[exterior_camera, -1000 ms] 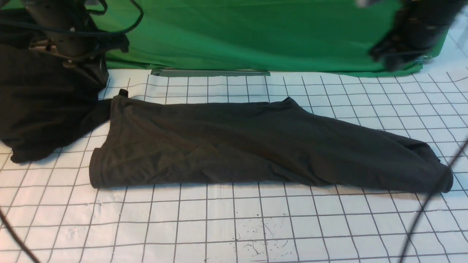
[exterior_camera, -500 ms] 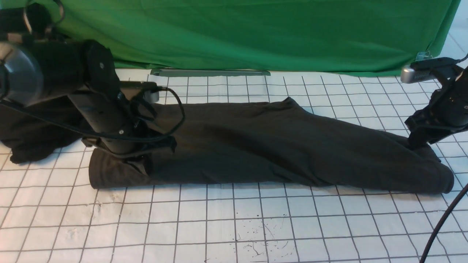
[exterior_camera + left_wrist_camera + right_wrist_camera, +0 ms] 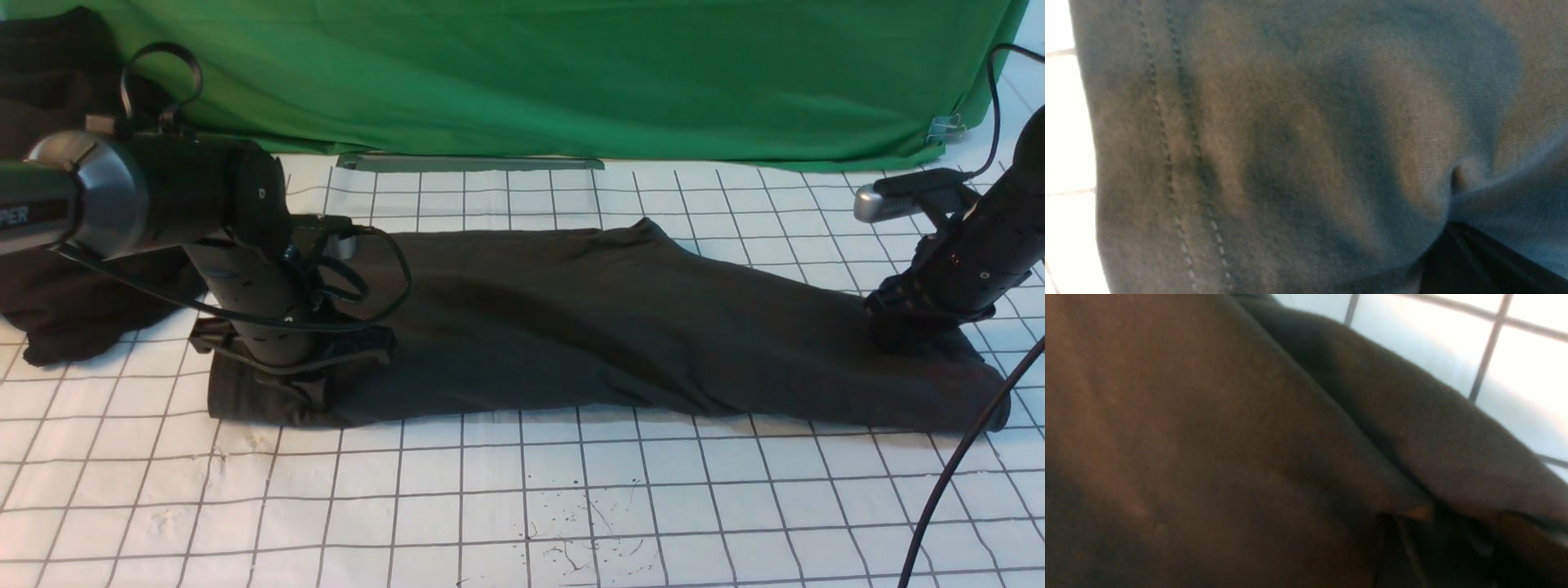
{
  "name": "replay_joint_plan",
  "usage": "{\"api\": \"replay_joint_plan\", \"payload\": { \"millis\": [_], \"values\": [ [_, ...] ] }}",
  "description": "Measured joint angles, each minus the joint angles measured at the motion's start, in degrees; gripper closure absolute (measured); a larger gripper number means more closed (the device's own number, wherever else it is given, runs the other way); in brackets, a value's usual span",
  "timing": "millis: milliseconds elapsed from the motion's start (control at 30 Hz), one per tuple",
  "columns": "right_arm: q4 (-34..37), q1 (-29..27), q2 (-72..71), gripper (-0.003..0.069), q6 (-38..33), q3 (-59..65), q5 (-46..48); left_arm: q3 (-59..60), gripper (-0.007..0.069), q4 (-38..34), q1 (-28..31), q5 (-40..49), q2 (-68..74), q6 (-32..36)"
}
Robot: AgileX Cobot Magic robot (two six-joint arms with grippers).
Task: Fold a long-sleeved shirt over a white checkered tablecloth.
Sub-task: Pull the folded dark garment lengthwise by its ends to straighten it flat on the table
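Long-sleeved shirt point(image 3: 612, 327) lies folded into a long dark band on the white checkered tablecloth point(image 3: 490, 506). It runs left to right thru the middle of the front view, w/ its right end a bit nearer to us than its left.

The left gripper point(image 3: 314, 385) is pressed down into the shirt's left end, near the front edge. Fabric bunches around its tip and cables loop off the wrist above. In the left wrist view the shirt fills nearly the whole pic: a double-stitched hem, a pucker, and one dark finger point(image 3: 1474, 265) showing under a fold. We can't tell how far apart the jaws stand, as fabric hides them.

The right gripper point(image 3: 898, 331) sits on the shirt's right end, tip touching the fabric. The right wrist view is blurred, mostly brown folded layers, so we can't tell the jaw state there.

Beyond the shirt hangs a green cloth point(image 3: 571, 82). A black garment point(image 3: 65, 318) lies heaped at far left behind the left arm; we can't tell if it touches the shirt. A black cable point(image 3: 955, 482) crosses the front right corner.
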Motion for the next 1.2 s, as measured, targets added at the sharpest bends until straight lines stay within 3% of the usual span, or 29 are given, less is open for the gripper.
{"api": "replay_joint_plan", "payload": {
  "millis": [33, 133, 233, 833, 967, 1200],
  "values": [
    [0.0, 0.0, 0.0, 0.0368, -0.1, 0.0, 0.0, 0.0, 0.0629, 0.0, 0.0, 0.1, 0.0, 0.0],
    [0.0, 0.0, 0.0, 0.0571, -0.1, 0.0, 0.1, 0.0, 0.0629, 0.1, 0.0, 0.0, 0.0, 0.0],
    [-0.4, 0.0, -0.1, 0.0641, -0.2, 0.0, 0.8, 0.0, 0.0629, 0.1, 0.0, 0.0, 0.1, 0.0],
    [-2.6, -1.8, -3.2, 0.065, -1.2, -1.8, -7.2, -0.2, 0.0629, 0.2, -0.1, 0.6, 0.1, -0.1],
    [-2.8, -1.8, -1.6, 0.0603, -1.3, -2.7, -9.4, -0.4, 0.0629, 0.2, -0.1, 1.3, 0.2, -0.1],
    [-3.3, -1.9, -2.9, 0.0268, 3.5, -4.2, -5.9, 0.0, 0.0629, -0.2, -0.1, 3.4, -1.5, -0.1]
  ]
}}
